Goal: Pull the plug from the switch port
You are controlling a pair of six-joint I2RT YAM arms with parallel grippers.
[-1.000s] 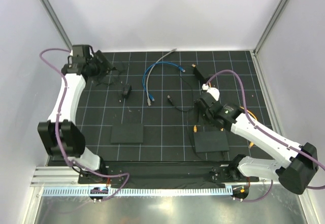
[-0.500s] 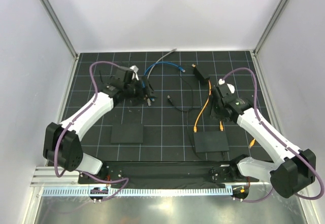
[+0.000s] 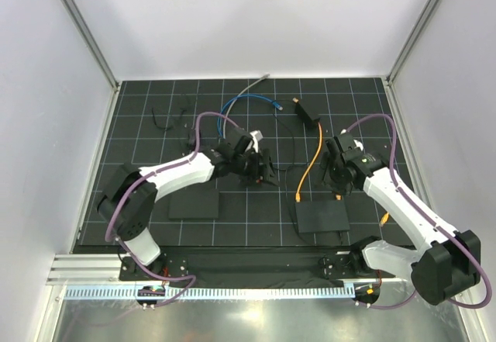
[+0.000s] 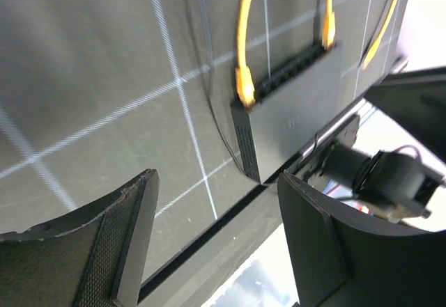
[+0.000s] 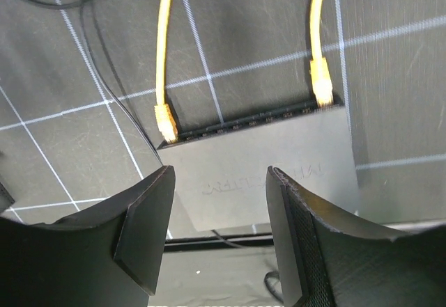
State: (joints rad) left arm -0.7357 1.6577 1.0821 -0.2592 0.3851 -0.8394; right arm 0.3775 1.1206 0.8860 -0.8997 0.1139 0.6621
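Flat matte-black rectangular switch box point(image 3: 320, 216) lying near the counter's near edge, right of centre. Long axis running left-right, ports facing the far edge. Orange plug point(image 5: 166, 124) sitting in the end switch port point(image 5: 170, 138), nose pointing at the near edge, thin glossy cable point(image 5: 164, 35) trailing toward the far edge. Second orange plug point(image 5: 323, 90) sitting at the other end. Right gripper point(image 5: 219, 182) hovering over the port side, textured fingers spread apart. Left gripper point(image 4: 217, 182) also gaping wide, holding nothing.

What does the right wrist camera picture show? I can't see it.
A black switch box lies on a gridded mat, one orange plug at the left end of its port row, another orange plug at the right end. The right gripper hangs open above it.
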